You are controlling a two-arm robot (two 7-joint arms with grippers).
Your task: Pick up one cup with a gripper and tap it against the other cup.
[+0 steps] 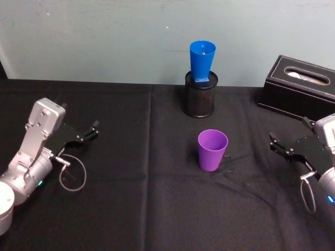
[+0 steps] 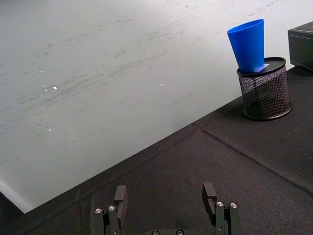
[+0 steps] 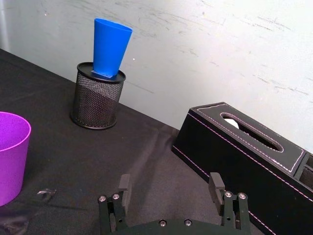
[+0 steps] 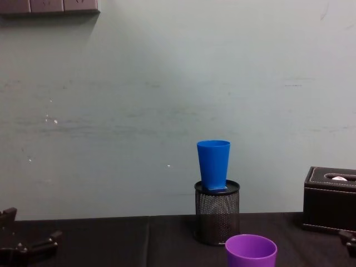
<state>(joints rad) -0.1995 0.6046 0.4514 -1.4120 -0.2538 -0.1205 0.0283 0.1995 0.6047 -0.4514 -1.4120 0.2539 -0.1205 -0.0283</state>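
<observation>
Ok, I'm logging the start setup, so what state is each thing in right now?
purple cup: upright, mouth up, free on the table.
blue cup: upright, base on the pen holder.
pen holder: upside down.
left gripper: open, empty.
right gripper: open, empty.

Purple cup (image 1: 212, 150): plain smooth tapered tumbler, upright, mouth up, apparently empty, standing on the black cloth near table centre. Blue cup (image 1: 201, 60): same tapered shape, bright blue, mouth up, narrow base standing on top of an upturned black mesh holder (image 1: 199, 99), at 12 o'clock from the purple one, well apart.
</observation>
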